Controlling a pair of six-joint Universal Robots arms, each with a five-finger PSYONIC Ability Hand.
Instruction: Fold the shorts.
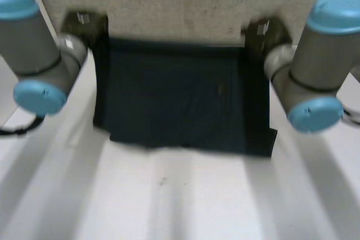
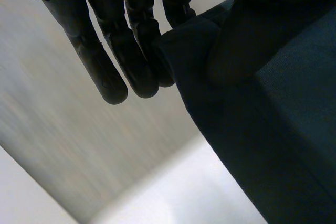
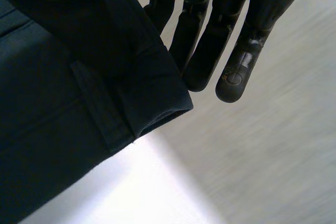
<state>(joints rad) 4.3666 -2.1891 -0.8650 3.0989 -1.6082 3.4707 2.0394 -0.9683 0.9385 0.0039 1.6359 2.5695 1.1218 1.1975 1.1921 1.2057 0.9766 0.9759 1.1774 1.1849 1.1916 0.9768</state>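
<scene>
Shorts hang as a dark rectangle above the white table; left hand and right hand each pinch a far corner between straight fingers and thumb; fold judged barely begun; turning over and flattening remain.

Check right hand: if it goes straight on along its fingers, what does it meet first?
Likely the grey textured surface beyond the table edge, though depth is unclear. The shorts corner it holds sits beside the right hand fingers, not ahead of them.
</scene>
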